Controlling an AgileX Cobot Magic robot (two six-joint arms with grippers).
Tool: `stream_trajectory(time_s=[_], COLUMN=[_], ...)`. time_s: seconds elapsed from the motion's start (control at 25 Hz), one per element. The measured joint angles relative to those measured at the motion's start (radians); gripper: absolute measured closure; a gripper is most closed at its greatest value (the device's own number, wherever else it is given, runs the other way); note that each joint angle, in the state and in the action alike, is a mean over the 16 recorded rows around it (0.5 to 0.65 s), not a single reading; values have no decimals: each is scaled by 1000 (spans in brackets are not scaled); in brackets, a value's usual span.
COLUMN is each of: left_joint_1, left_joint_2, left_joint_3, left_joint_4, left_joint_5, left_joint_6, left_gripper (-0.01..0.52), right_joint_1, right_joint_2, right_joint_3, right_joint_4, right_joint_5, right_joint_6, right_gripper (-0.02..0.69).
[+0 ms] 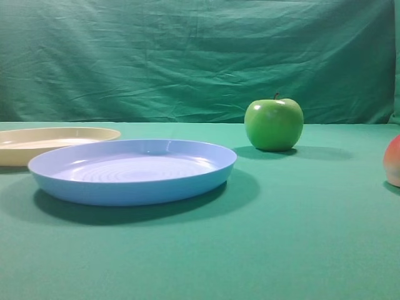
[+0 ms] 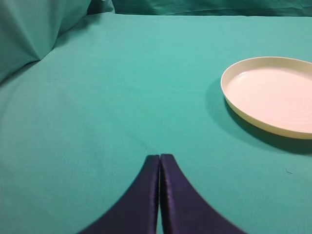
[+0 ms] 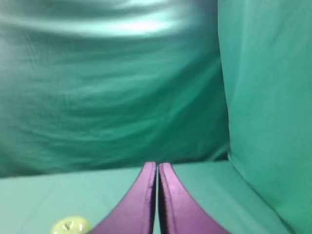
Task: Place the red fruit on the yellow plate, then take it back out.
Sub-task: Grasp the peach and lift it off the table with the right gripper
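Red fruit [image 1: 394, 161] sits on the counter [image 1: 281, 237] at the far right edge, well apart from the yellow plate [image 1: 37, 145]. Left gripper [image 2: 160, 158] and right gripper [image 3: 157, 165] are both closed, holding nothing. Behind, a green apple [image 1: 274, 124].

Pinkish-red fruit [image 1: 394, 161], cream-yellow plate [image 2: 273, 97]

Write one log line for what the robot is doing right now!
stage: not started | red fruit: on cloth, far right | yellow plate: empty | left pincer: shut | right pincer: shut
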Motion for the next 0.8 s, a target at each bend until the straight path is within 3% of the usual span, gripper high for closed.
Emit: stream_trajectory(time_s=[0.4, 0.64, 0.8], left_joint_1=[0, 0, 0], left_joint_2=[0, 0, 0], left_joint_3=[0, 0, 0], left_joint_4=[0, 0, 0], left_joint_5=[0, 0, 0], left_joint_6=[0, 0, 0], left_gripper=[514, 514, 514], right_joint_1=[47, 94, 119], right_joint_2=[325, 497, 621], right_joint_3=[-205, -260, -290], right_joint_4=[239, 386, 437], right_joint_5=[432, 545, 569], right_joint_6=[-255, -434, -533], right_gripper=[665, 662, 614])
